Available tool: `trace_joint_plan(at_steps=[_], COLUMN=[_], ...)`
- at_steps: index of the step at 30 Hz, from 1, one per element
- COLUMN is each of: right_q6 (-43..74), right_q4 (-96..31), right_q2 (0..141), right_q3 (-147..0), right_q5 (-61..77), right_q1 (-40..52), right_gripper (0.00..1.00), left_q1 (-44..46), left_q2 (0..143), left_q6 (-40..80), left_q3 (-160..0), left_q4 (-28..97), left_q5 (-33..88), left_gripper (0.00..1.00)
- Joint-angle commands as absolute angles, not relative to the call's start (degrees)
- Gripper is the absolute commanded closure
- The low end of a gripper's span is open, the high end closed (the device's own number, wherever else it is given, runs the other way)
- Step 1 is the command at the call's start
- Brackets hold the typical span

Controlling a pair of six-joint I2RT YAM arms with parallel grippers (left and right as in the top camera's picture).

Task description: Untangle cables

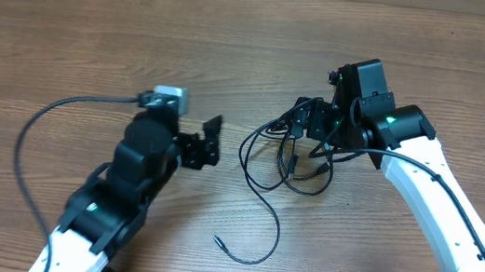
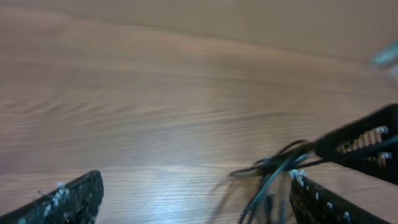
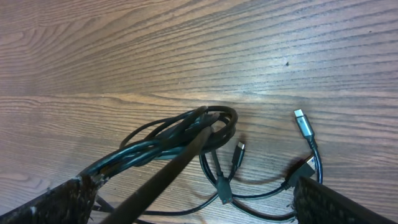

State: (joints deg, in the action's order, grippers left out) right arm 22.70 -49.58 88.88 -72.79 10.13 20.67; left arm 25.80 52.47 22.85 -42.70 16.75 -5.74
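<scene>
Cables (image 2: 271, 167) blurred and cut off at the left wrist view's bottom edge.

Under me and on every side I see a flat brown wood-grain tabletop (image 1: 96, 32), its grain running from side to side. Soft, even light leaves a pale sheen (image 2: 186, 186) on it in my left wrist view, where the far part looks paler and blurred.

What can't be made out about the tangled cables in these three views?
Right wrist: the cables run off the bottom edge, behind the right fingers.
Overhead: crossings too small; the tangle's top is hidden under those fingers.
Left wrist: blur smears the strands; count unreadable.
</scene>
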Motion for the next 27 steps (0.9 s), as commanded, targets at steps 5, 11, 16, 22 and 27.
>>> trace_joint_plan(at_steps=[5,11,16,22,27], right_q6=[22.6,22.6,22.6,22.6,22.7], right_q4=[-49.1,-49.2,-49.2,-49.2,-49.2], right_q2=[87.1,87.1,87.1,87.1,87.1], right_q3=[-74.7,-74.7,-74.7,-74.7,-74.7], right_q5=[10.1,10.1,10.1,10.2,10.5], right_q1=[20.8,20.8,20.8,20.8,20.8], right_gripper=[0.0,0.0,0.0,0.0,0.0], left_q1=[26.0,26.8,27.9,30.6,32.3], left_q2=[63.7,69.0,68.8,70.7,73.4], left_q6=[10.3,4.4,3.6,3.6,3.8], left_q3=[-40.6,-40.6,-40.6,-40.6,-40.6], left_q4=[2.9,-2.6,-3.9,-4.6,-10.9], left_q5=[14.3,21.3,21.3,15.9,8.4], left_gripper=[0.18,0.1,0.1,0.25,0.31])
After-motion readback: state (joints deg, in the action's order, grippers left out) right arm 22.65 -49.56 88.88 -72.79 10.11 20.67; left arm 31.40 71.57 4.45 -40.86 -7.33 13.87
